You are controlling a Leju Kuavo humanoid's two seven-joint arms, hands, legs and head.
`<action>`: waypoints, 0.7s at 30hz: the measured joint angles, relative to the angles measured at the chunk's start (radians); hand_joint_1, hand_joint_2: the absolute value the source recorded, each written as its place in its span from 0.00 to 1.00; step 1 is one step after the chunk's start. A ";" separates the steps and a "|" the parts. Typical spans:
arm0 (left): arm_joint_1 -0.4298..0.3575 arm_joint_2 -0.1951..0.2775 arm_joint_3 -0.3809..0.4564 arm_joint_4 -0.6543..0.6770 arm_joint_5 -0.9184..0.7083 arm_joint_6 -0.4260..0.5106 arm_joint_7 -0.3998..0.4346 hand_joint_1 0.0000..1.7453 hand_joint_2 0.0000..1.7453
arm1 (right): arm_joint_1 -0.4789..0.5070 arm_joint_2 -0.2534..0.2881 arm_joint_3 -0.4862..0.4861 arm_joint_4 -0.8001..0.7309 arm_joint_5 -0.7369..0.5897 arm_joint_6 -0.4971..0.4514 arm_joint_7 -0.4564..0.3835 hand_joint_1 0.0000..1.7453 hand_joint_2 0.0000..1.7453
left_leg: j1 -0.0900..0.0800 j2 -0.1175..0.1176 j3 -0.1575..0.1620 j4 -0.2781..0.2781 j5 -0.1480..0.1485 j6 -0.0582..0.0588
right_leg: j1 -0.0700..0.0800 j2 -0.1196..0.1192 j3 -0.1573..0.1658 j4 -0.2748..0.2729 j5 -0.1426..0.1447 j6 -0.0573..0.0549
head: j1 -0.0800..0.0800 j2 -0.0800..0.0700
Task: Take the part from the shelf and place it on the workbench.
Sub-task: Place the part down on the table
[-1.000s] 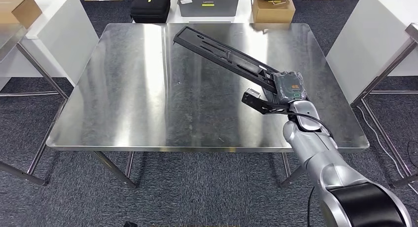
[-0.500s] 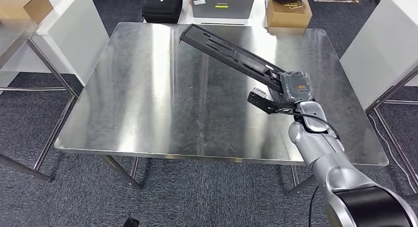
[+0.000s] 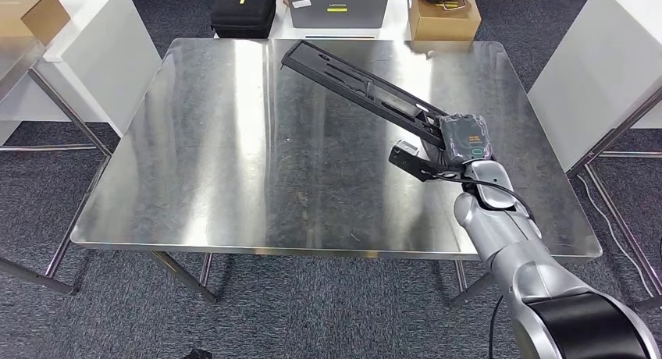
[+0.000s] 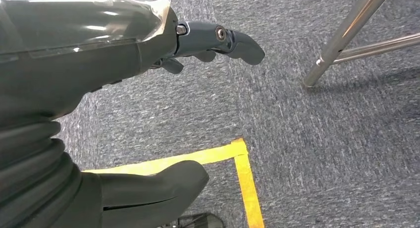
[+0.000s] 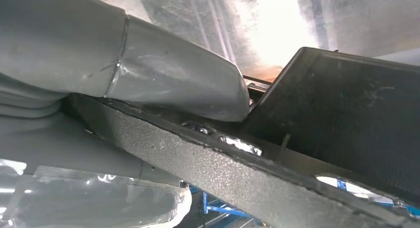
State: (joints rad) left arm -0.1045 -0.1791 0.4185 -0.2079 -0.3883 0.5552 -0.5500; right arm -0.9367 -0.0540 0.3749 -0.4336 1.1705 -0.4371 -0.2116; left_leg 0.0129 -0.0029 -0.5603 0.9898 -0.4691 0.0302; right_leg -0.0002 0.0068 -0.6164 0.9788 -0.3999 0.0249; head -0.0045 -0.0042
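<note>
So my right hand (image 3: 464, 137) has the long black part (image 3: 355, 82) clamped by its near end, the rest reaching toward 10 o'clock over the steel workbench (image 3: 211, 148). Can't tell if the far end touches down. Left hand (image 4: 148, 64) hangs over carpet, fingers apart, holding nothing.

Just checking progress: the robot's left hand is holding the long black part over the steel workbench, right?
Not the left. The head view shows the right hand holding the long black part over the steel workbench. The left hand hangs over the carpet, holding nothing.
</note>
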 joint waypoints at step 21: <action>0.018 -0.012 0.012 0.003 -0.013 0.017 -0.006 0.00 0.00 | 0.013 -0.009 0.004 0.016 -0.007 -0.007 -0.015 0.00 0.00 | -0.011 0.000 -0.001 0.000 0.000 -0.004 | -0.004 0.000 0.003 0.000 0.000 0.001 | 0.000 0.000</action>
State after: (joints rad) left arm -0.0867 -0.1913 0.4301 -0.2053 -0.4011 0.5727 -0.5558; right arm -0.9232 -0.0627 0.3790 -0.4174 1.1636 -0.4441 -0.2262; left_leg 0.0018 -0.0034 -0.5609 0.9900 -0.4691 0.0267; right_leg -0.0038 0.0065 -0.6133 0.9787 -0.3997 0.0255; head -0.0042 -0.0042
